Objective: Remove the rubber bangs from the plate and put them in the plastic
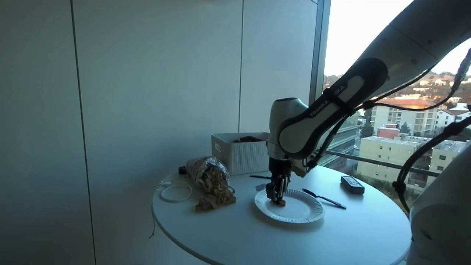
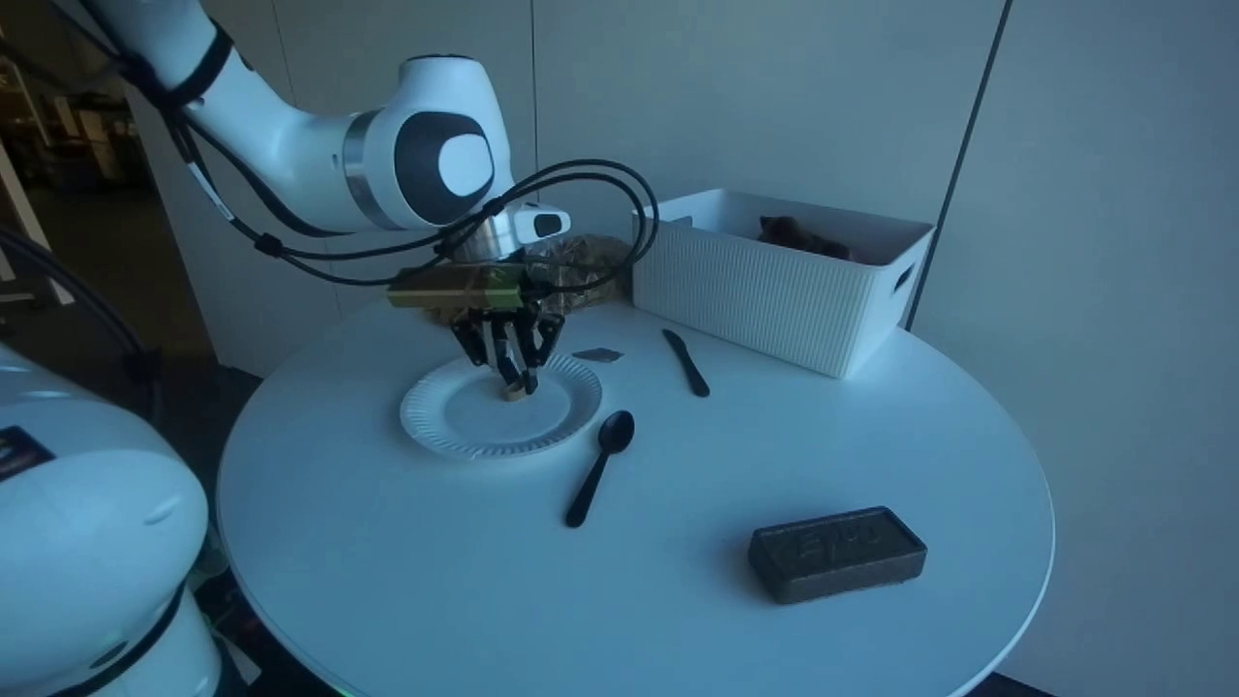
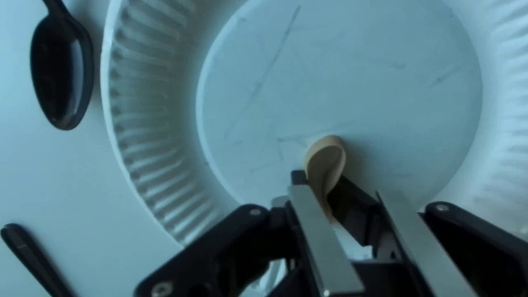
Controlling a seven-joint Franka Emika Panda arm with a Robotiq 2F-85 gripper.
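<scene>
A tan rubber band (image 3: 326,156) shows in the wrist view as a loop sticking out from between my fingertips. My gripper (image 3: 324,185) is closed on it, low over the white paper plate (image 3: 154,119). In both exterior views the gripper (image 1: 276,199) (image 2: 521,383) points down over the plate (image 1: 312,216) (image 2: 453,438), with the band (image 1: 282,203) at its tips. No other band shows on the plate. The clear plastic bag (image 1: 198,165) lies on its side, with many rubber bands (image 1: 217,193) in it and spilling from its mouth. Cables and arm partly hide it in an exterior view (image 2: 590,259).
A white ribbed bin (image 1: 243,158) (image 2: 755,300) with dark items stands behind the plate. A black spoon (image 2: 602,465), a black knife (image 2: 685,363), a grey scrap (image 2: 598,355) and a dark block (image 2: 837,557) lie around it. A white loop (image 1: 176,193) lies near the bag.
</scene>
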